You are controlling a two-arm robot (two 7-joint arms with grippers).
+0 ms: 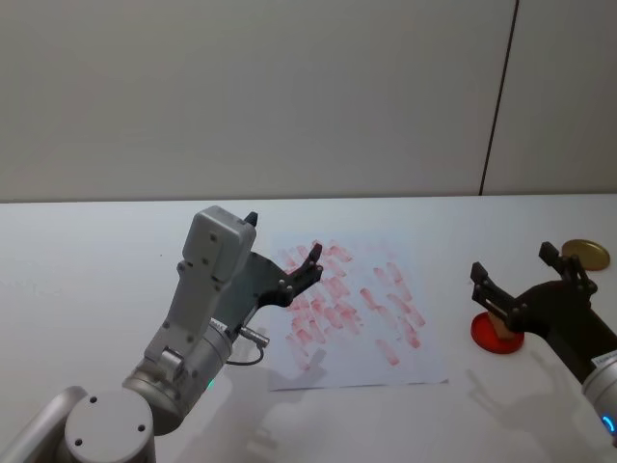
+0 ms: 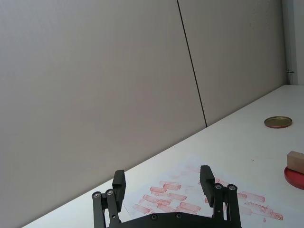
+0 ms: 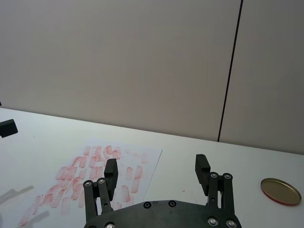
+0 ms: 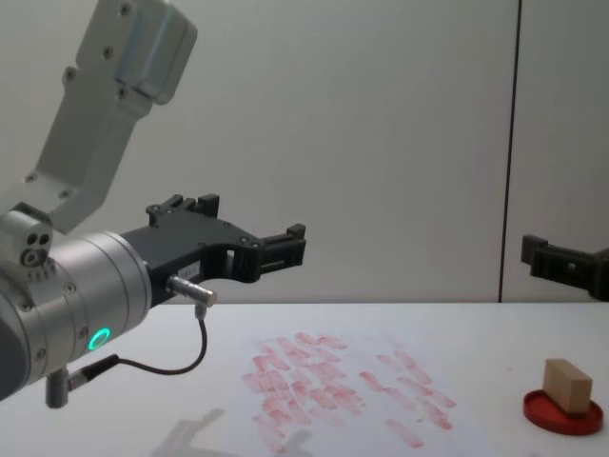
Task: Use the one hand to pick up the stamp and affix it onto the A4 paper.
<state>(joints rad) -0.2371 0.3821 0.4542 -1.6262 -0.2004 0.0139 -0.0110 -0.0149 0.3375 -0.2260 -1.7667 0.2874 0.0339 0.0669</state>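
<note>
The stamp point(image 4: 567, 384), a small tan wooden block, stands on a flat round red ink pad point(image 4: 563, 415) at the right of the table. In the head view my right gripper point(image 1: 511, 262) hovers open high above the stamp point(image 1: 498, 324), with nothing between its fingers point(image 3: 202, 167). The A4 paper point(image 1: 424, 362), covered in red-pink stamp marks, lies mid-table. My left gripper point(image 1: 284, 239) is held open in the air over the paper's left part, holding nothing; a cable hangs from its wrist. The left wrist view shows the stamp point(image 2: 295, 160) off to the side.
A round gold lid point(image 1: 585, 254) lies on the white table point(image 1: 87, 251) behind the ink pad point(image 1: 482, 340), near the right edge. A plain wall with a dark vertical seam stands behind the table.
</note>
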